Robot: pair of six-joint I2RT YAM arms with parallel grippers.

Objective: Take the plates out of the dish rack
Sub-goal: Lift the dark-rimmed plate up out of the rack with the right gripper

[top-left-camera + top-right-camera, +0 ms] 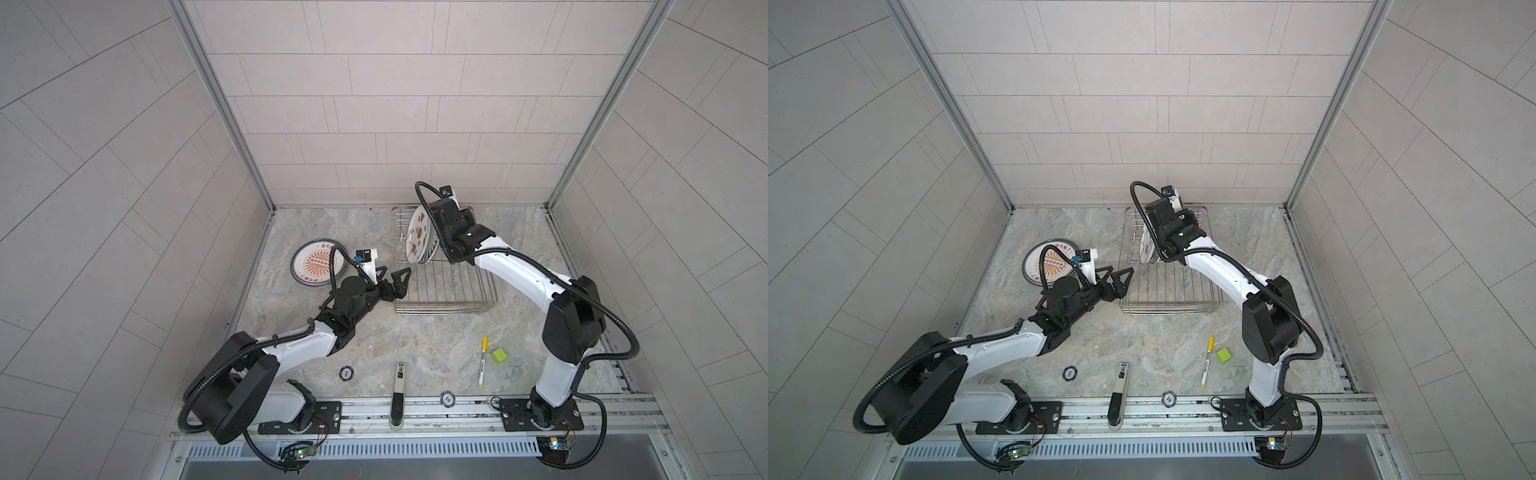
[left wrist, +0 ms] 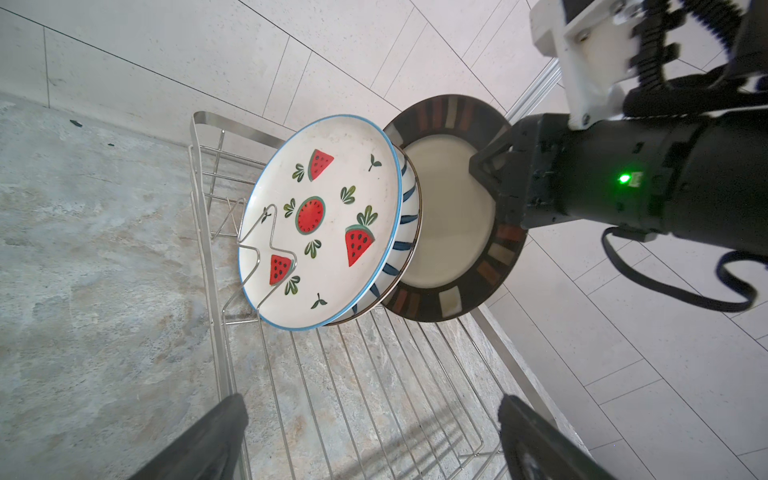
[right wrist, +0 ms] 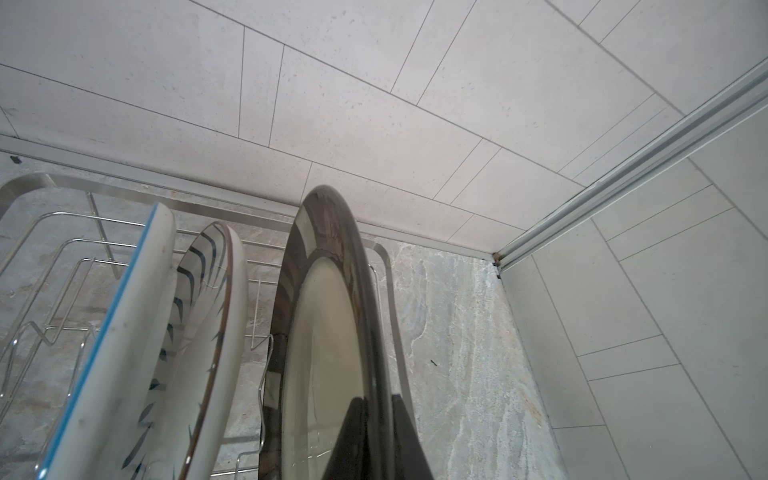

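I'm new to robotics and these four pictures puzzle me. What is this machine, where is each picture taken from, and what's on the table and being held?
It is two robot arms on a table, each ending in a two-finger gripper. Two pictures look down from overhead; the other two come from cameras on the arms' wrists. Three plates stand on edge in a wire rack: a watermelon plate, a striped plate and a brown-rimmed plate. The right gripper is shut on the brown-rimmed plate's edge. The left gripper is open and empty by the rack. A sunburst plate lies flat on the table, with two chips, a marker and a green cube nearer the arms' bases.
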